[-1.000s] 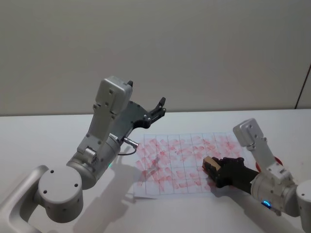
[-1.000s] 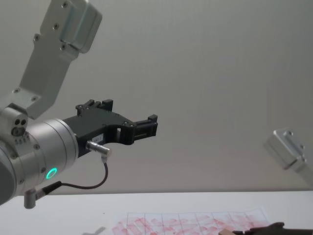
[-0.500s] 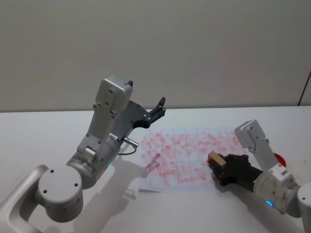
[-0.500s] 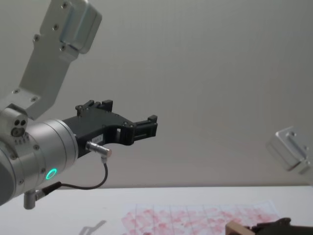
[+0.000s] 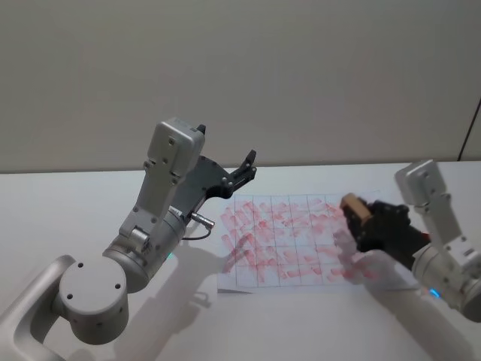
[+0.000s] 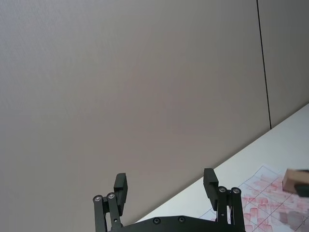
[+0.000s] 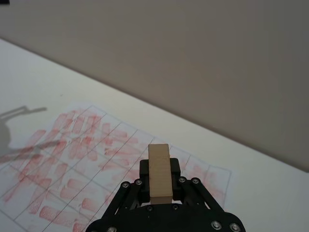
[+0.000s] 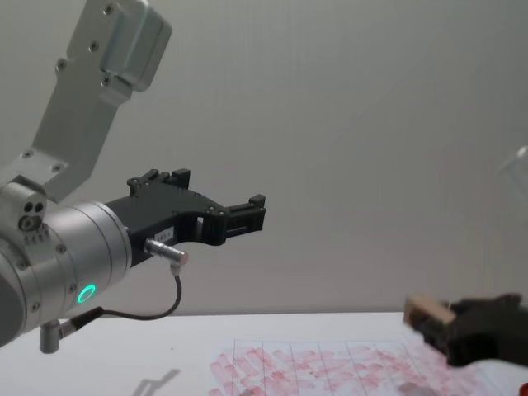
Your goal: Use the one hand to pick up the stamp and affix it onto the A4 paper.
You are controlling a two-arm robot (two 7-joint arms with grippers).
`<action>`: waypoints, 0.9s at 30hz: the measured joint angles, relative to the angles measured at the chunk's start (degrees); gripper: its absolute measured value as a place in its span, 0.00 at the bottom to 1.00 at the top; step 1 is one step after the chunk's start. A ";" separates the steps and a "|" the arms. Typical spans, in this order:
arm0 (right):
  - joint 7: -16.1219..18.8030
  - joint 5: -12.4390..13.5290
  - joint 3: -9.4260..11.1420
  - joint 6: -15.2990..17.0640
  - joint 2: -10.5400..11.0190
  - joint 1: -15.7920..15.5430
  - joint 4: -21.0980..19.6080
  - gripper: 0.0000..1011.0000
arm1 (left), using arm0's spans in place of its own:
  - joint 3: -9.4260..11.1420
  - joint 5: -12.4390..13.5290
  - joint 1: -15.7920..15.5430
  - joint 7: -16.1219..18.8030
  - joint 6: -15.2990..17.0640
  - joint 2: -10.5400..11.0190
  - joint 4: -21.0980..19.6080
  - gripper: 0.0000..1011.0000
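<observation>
My right gripper (image 5: 362,216) is shut on the stamp (image 5: 352,204), a light tan wooden block, and holds it in the air over the right part of the A4 paper (image 5: 285,241). The right wrist view shows the stamp (image 7: 159,171) upright between the black fingers (image 7: 144,170), above the gridded sheet (image 7: 72,145) with its red marks. In the chest view the stamp (image 8: 427,311) and right gripper (image 8: 452,326) hover clear of the paper (image 8: 313,363). My left gripper (image 5: 248,165) hangs open and raised beyond the sheet's left edge.
The paper lies on a white table (image 5: 75,203) in front of a plain beige wall. My left arm (image 5: 161,203) stands tall at the left of the sheet and casts a shadow on it.
My right gripper has risen from the paper with the stamp and moved right and back. The sheet has shifted a little to the right. The left arm has stayed still.
</observation>
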 joint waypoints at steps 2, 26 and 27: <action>-1.19 0.91 0.53 -1.17 0.42 -0.49 -1.09 0.22 | 0.00 0.00 0.00 0.00 0.00 0.00 0.00 0.99; -13.42 12.51 5.54 1.68 5.55 -8.54 -8.82 0.22 | 0.00 0.00 0.00 0.00 0.00 0.00 0.00 0.99; -13.57 12.79 5.66 1.96 5.68 -8.83 -8.86 0.22 | 0.00 0.00 0.00 0.00 0.00 0.00 0.00 0.99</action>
